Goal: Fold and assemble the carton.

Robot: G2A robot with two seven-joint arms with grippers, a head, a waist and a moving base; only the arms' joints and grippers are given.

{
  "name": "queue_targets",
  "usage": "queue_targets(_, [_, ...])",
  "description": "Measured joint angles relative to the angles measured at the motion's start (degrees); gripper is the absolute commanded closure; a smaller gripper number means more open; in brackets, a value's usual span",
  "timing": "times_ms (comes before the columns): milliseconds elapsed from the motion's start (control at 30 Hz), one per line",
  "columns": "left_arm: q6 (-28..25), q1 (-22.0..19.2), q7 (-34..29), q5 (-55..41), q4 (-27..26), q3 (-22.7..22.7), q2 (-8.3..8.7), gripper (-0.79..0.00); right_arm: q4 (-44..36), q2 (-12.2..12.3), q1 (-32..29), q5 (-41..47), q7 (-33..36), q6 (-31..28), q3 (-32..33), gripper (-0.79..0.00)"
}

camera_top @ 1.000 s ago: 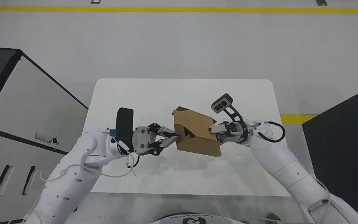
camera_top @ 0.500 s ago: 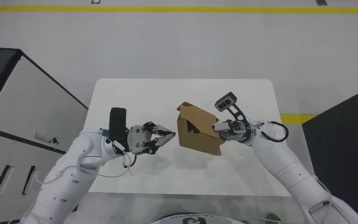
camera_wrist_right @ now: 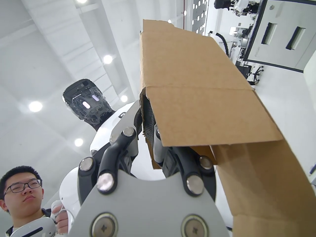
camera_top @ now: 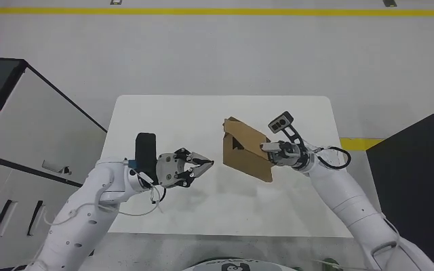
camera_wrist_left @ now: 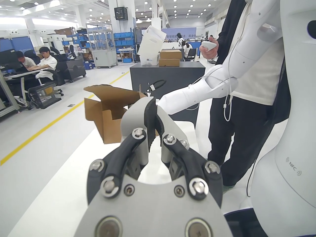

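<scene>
I am clamping my right gripper (camera_top: 270,152) on the carton (camera_top: 245,150). Its ribbed black pads (camera_wrist_right: 148,120) are pinching one thin wall at the carton's right-hand end. The carton is plain brown corrugated cardboard, matte and creased along its fold lines, and it forms a long box shape. I am holding it tilted, with loose flaps standing out at the open end that is facing away from this gripper. One flap edge is looking ragged.

My left gripper (camera_top: 203,163) is hanging apart from the carton, off its open end. The grey fingers (camera_wrist_left: 138,114) are drawn together with nothing between them.

Under the carton is lying the table (camera_top: 203,115), smooth, white and round-cornered. I cannot tell whether the carton's lower edge is touching it. Beyond the carton a pale glossy floor is running out to a yellow line (camera_top: 217,11), and a grey cabinet (camera_top: 41,135) is standing well off past my left gripper.
</scene>
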Motion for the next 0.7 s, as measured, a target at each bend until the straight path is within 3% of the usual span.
queue_targets(267, [2.4,0.3,0.0,3.3,-0.7,0.3,-0.31,0.000,-1.7,-0.5,-0.9,-3.0,0.0,0.0,1.0,0.000])
queue_targets(700, [1.7,0.5,1.0,4.1,-0.8,0.4,-0.59,0.000,-0.3,-0.8,-1.5,-4.9,0.0,0.0,2.8,0.000])
